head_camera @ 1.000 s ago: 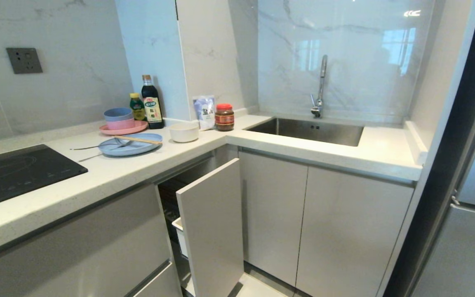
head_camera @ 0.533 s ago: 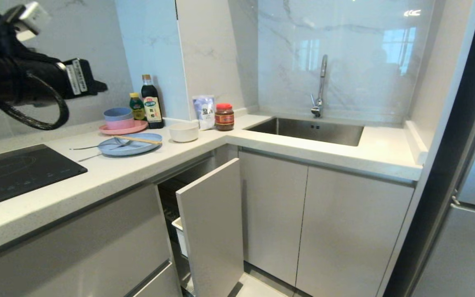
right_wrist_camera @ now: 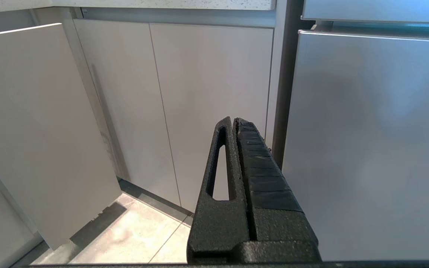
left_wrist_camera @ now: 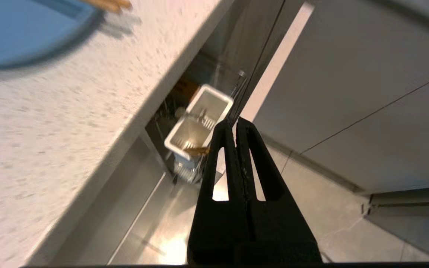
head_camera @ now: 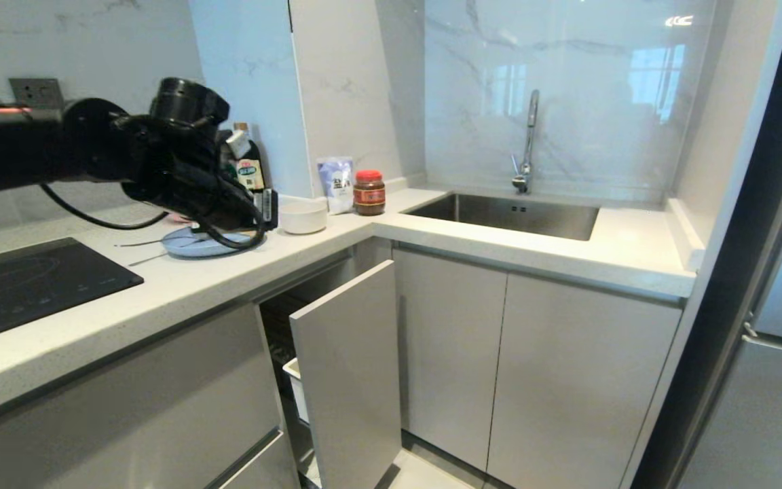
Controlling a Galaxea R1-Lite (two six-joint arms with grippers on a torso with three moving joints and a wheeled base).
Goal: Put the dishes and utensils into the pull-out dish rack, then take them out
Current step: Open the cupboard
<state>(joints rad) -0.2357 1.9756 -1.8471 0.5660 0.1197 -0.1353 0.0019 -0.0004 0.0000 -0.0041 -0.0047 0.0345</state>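
Light-blue plate (head_camera: 191,246) and white bowl (head_camera: 303,217) are seen on the worktop (head_camera: 160,285), above the pulled-out dish rack (left_wrist_camera: 197,126). Out past the worktop edge, by the open rack, the left gripper (left_wrist_camera: 232,124) is held closed and empty; the right gripper (right_wrist_camera: 234,123) is closed beside the cabinets.

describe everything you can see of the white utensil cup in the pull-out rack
The white utensil cup is a rectangular plastic-looking tub split into two compartments with slotted bottoms. It stands upright at the front of the pull-out dish rack, just behind the pale front panel, below the countertop edge. It looks empty apart from a small brownish bit at its rim.
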